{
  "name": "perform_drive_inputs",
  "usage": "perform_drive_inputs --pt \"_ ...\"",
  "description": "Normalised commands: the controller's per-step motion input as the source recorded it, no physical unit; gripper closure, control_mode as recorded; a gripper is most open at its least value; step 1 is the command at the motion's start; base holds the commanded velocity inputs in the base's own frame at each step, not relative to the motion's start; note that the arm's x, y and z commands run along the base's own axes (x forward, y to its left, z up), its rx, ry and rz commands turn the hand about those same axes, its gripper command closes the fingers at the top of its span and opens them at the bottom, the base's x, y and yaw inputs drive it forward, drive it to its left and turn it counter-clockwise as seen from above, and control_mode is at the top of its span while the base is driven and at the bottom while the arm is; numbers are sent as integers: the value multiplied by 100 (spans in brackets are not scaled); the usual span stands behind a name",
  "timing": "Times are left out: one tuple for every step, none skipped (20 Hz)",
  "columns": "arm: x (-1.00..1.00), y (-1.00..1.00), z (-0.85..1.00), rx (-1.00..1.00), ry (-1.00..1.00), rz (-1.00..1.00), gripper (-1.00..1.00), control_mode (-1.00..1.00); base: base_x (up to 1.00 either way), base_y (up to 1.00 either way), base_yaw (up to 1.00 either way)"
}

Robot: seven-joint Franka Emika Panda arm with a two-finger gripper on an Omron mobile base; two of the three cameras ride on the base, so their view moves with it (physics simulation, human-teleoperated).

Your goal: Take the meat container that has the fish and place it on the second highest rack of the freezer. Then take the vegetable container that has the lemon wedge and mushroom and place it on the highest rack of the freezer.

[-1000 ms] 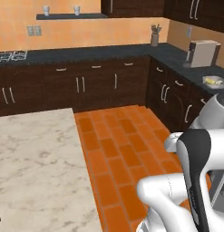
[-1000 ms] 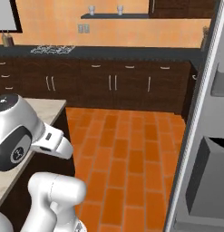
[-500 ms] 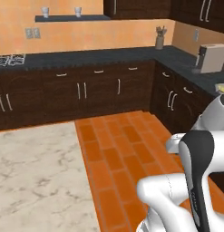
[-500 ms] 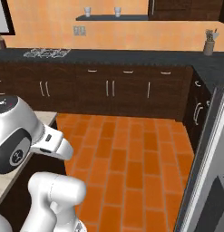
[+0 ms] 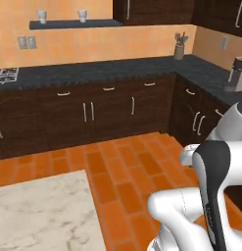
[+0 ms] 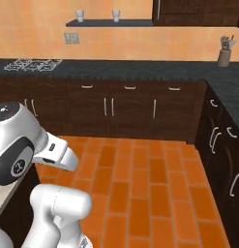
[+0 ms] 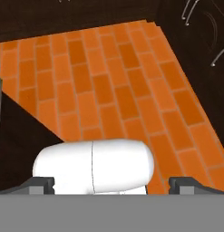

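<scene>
Base drove forward since prev; fridge gone from rt view. Hand (image 7: 111, 183) wide open, empty, over brick floor (image 7: 109, 86).

Glossy white rounded arm (image 5: 191, 215) with dark joint bands.

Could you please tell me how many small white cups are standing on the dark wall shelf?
2. Both stand on the dark wall shelf: one small white cup near its left end, the other white cup towards the middle. None looks hidden.
</scene>
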Motion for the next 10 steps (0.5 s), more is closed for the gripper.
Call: perform_drive_inputs --pt "0 0 0 0 0 0 -100 100 100 -9 -24" --pt "0 0 0 0 0 0 -100 100 100 -20 -27" --pt "0 0 0 0 0 0 -100 100 100 -26 -27" --pt "0 0 0 0 0 0 -100 100 100 -26 -27" --pt "0 0 0 0 0 0 -100 100 100 -28 -27" --pt "0 0 0 0 0 0 -100 100 100 -36 -25" --pt "0 0 0 0 0 0 -100 100 100 -43 -26" --pt "0 0 0 0 0 0 -100 100 100 -54 -31" --pt "0 0 0 0 0 0 -100 100 100 -54 -33" --pt "0 0 0 0 0 0 -100 100 100 -54 -34"
